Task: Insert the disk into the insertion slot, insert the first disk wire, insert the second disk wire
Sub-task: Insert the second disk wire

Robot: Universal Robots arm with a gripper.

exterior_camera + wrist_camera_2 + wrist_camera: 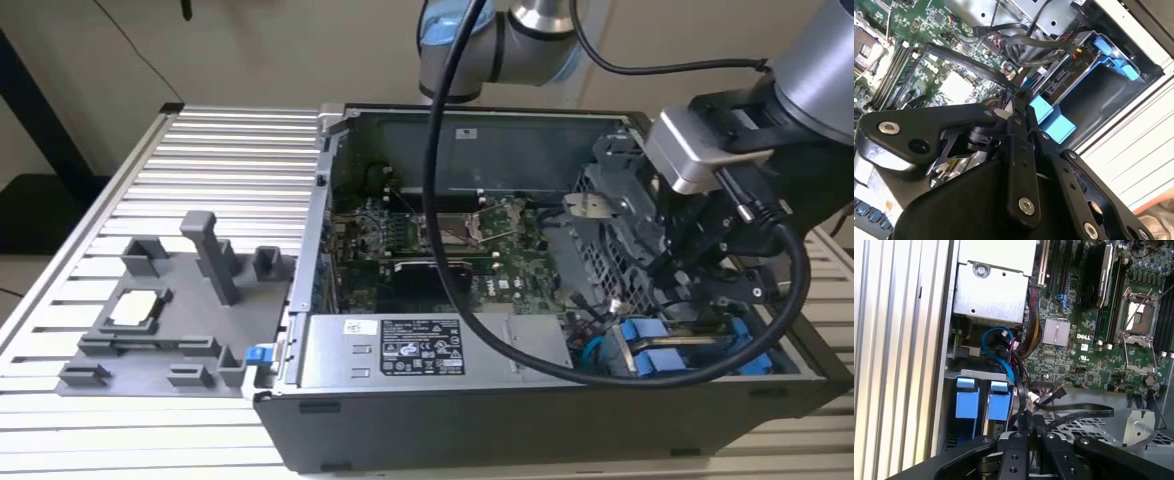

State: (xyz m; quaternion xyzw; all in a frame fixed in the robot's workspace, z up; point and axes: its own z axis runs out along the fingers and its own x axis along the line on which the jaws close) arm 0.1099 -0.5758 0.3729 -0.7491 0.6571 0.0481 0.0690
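Ext. view, L to R: grey fixture tray (160,320) sits on the ribbed metal surface (227,160), just beside the open computer case (534,420). Inside the case: green circuit board (441,240) w/ its square socket, power supply (414,350) along the near wall. Further R, the disk (667,350), blue-framed, sits in the insertion slot (627,215) area at the case's near R corner; blue tabs show in both wrist views. The gripper (714,285) hangs inside the case just above the disk. In both wrist views the fingers (1021,125) are pressed together, pinching a flat black wire (1079,415) at its end; the wire arcs over the grey bay. Wire's connector end hidden by the fingers.
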